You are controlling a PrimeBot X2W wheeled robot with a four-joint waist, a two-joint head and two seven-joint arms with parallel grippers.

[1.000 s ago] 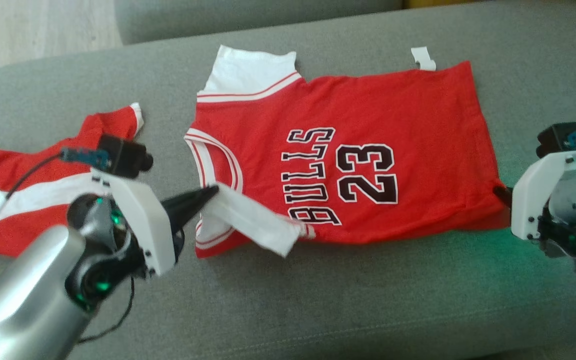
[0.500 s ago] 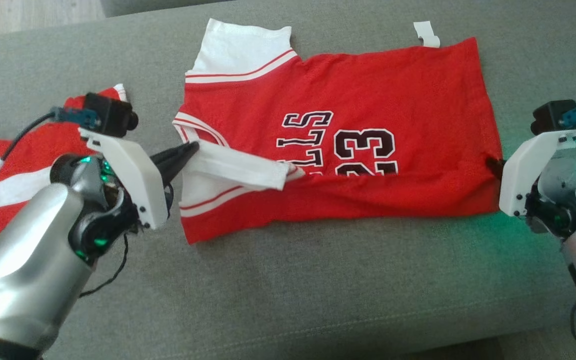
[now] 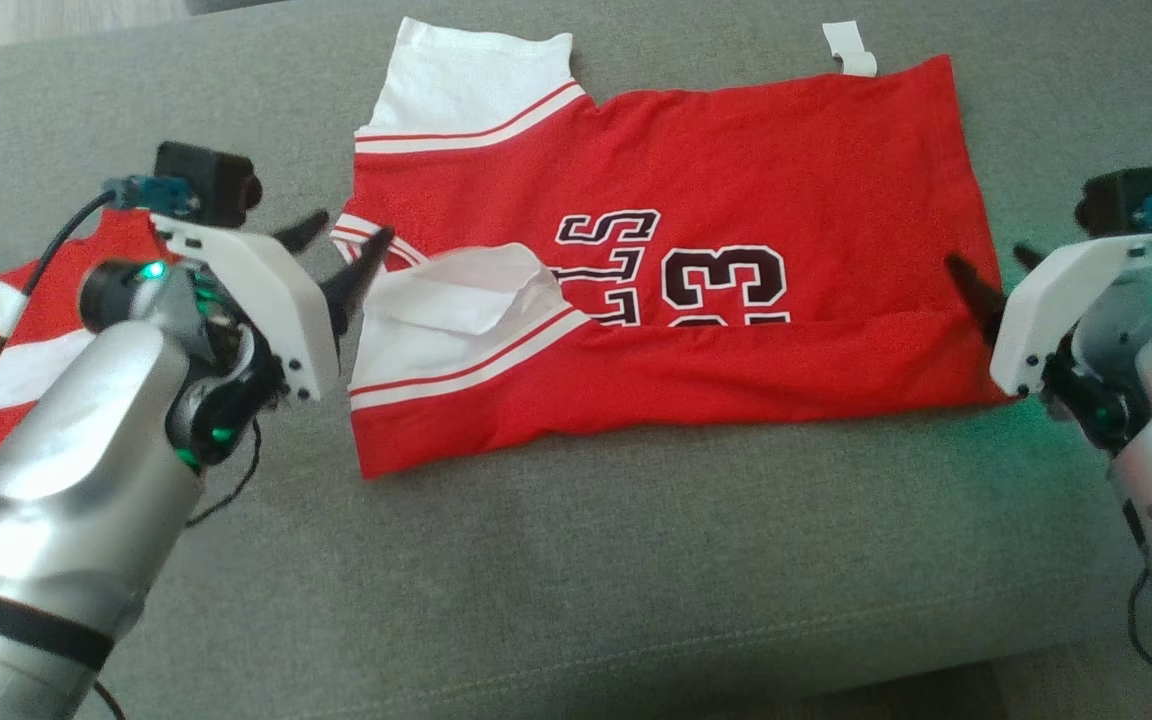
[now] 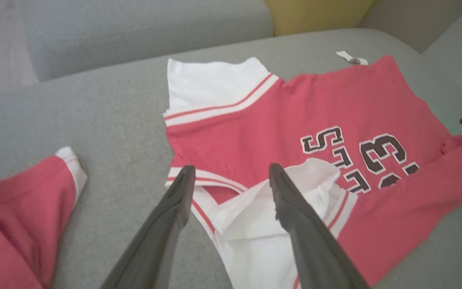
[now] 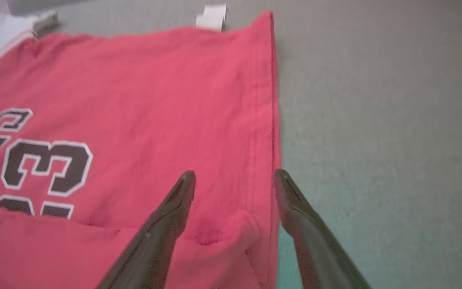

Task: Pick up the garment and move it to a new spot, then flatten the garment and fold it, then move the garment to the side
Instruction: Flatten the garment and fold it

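Spreading the left end effector (image 3: 353, 228) and right end effector (image 3: 986, 258) wide after a pinched grip a second ago, holding nothing now, and leaving the red Bulls jersey (image 3: 736, 170) lying on the grey sofa cushion (image 3: 636, 560). Hovering at the jersey's collar end and hem end, with its near edge folded up over the lower lettering and the white sleeve (image 3: 456, 300) crumpled just beside the left fingertips (image 3: 368, 258).
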